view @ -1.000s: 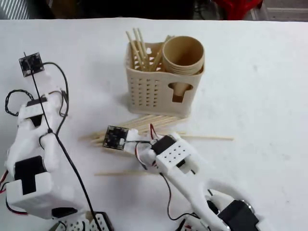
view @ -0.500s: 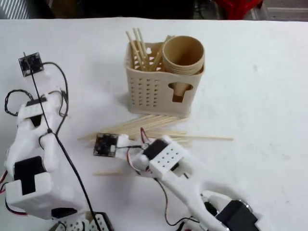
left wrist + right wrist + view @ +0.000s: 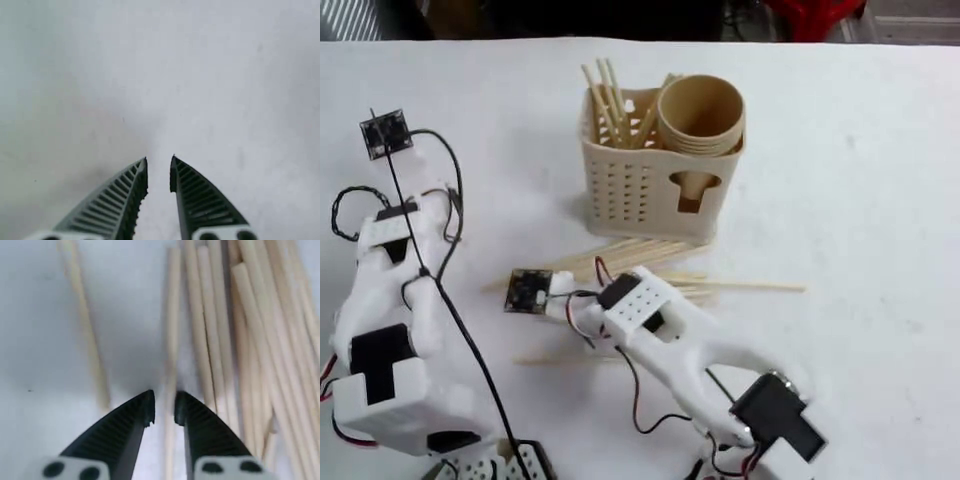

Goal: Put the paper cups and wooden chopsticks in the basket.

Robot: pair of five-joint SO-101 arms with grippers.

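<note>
As the right arm (image 3: 640, 305) has edged left in the last second, the high view puts its wrist camera (image 3: 528, 292) past the end of the loose chopsticks (image 3: 640, 256). Judged: lining up the next pick. Left arm (image 3: 385, 290) unmoved.

Basket (image 3: 650, 190), beyond the pile from the claw: stacked paper cups (image 3: 700, 115) in one compartment, upright chopsticks (image 3: 608, 95) in the other.

Left wrist view: left claw (image 3: 158, 167) a slit apart, empty, over bare table (image 3: 200, 75).

Right wrist view: right claw (image 3: 164, 407) a slit apart, gripping nothing. Single chopstick (image 3: 172, 315) runs straight ahead from the gap, pile just beside it, stray stick (image 3: 82, 325) on the other side.
</note>
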